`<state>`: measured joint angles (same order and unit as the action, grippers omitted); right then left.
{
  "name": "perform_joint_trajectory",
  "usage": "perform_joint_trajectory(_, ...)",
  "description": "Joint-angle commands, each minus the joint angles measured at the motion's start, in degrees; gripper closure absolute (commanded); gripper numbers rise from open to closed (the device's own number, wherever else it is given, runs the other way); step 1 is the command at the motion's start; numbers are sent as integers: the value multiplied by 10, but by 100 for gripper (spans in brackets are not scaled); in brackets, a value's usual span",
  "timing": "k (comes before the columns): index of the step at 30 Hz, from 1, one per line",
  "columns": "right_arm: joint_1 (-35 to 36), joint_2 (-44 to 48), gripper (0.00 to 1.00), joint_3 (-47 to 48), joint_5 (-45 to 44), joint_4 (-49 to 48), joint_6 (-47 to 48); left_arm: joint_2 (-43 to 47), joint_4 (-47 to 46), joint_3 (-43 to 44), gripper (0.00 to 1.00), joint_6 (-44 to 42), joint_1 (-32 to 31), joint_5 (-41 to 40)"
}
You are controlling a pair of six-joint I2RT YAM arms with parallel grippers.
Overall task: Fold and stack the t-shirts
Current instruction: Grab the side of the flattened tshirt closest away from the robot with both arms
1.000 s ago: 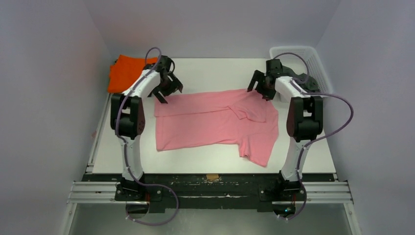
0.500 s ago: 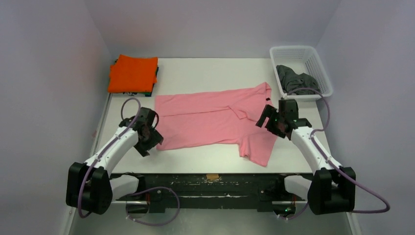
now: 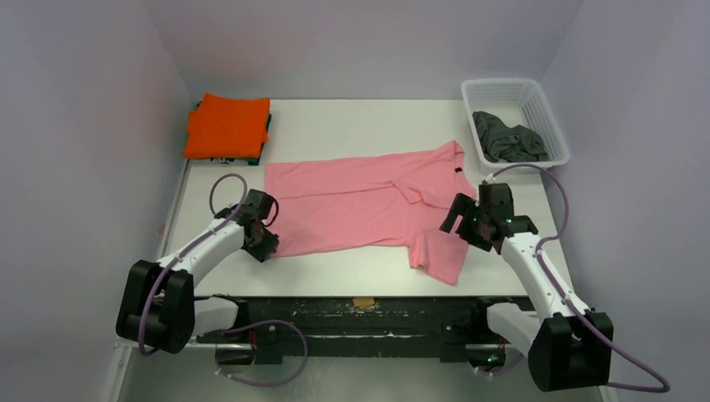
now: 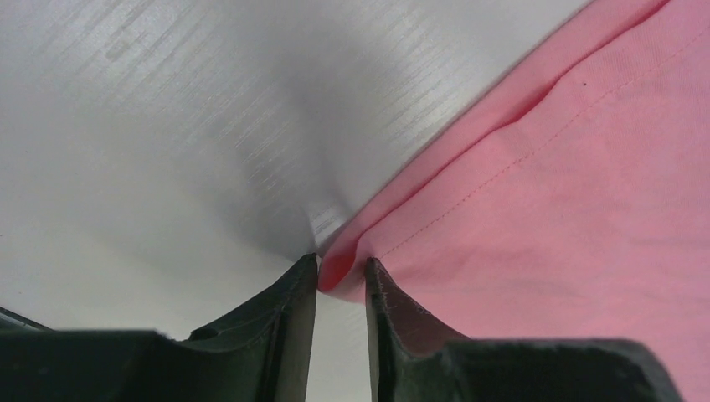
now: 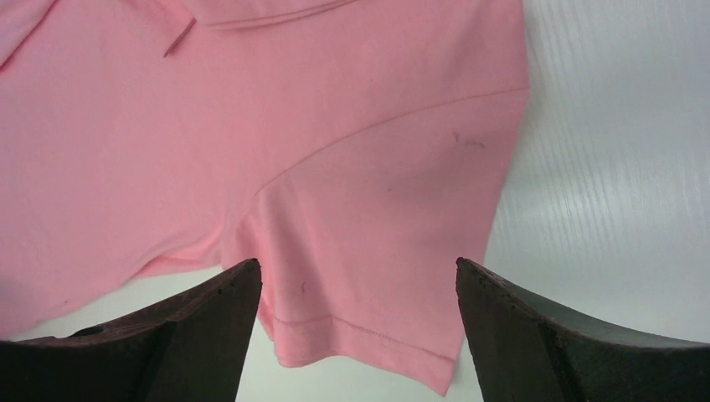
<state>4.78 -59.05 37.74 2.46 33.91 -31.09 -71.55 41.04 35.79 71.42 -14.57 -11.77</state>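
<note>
The pink t-shirt (image 3: 360,209) lies spread flat across the table, collar to the right. My left gripper (image 3: 266,247) is at its near left corner; in the left wrist view the jaws (image 4: 342,268) are closing around the hem corner of the pink cloth (image 4: 544,193). My right gripper (image 3: 456,224) hangs open over the near right sleeve (image 5: 377,234), and the sleeve hem lies between its wide-spread fingers (image 5: 358,276). A folded orange t-shirt (image 3: 228,126) tops a stack at the back left, with a dark green edge (image 3: 266,134) showing beneath it. A dark grey t-shirt (image 3: 506,138) lies crumpled in the basket.
The white mesh basket (image 3: 502,84) stands at the back right corner. Bare white table (image 3: 360,126) lies behind the pink shirt, and a narrow strip runs along the front. Grey walls close in on both sides.
Both arms swung from the shirt's far edge down to its near edge. The left jaws have nearly closed around the near left hem corner. The right gripper stayed open and settled over the sleeve.
</note>
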Motion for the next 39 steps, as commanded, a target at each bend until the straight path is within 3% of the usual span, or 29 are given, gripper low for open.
perform_joint_trajectory(1, 1, 26, 16, -4, -6, 46, -10, -3, -16, 2, 77, 30, -23, -9)
perform_joint_trajectory(5, 1, 44, 16, -8, -7, 78, -16, -1, -1, 3, 100, 43, -38, -28)
perform_joint_trajectory(8, 13, 51, 18, -17, 21, 94, -29, -3, 0, 10, 100, 38, -38, -36)
perform_joint_trajectory(12, 56, 36, 20, -36, -12, 120, -59, -1, 11, 28, 100, 27, -38, -36)
perform_joint_trajectory(19, 143, 14, 35, -46, -55, 135, -106, 23, 31, 34, 100, 26, -38, -38)
perform_joint_trajectory(30, 162, -89, 47, -77, -60, 63, -109, 27, 58, 52, 100, 23, -38, -42)
perform_joint_trajectory(31, 161, -92, 50, -76, -70, 62, -108, 26, 58, 53, 100, 24, -38, -42)
perform_joint_trajectory(37, 162, -101, 98, -54, -113, 52, -109, 24, 63, 69, 100, 21, -37, -40)
perform_joint_trajectory(39, 162, -98, 100, -42, -118, 53, -104, 22, 69, 79, 100, 21, -37, -42)
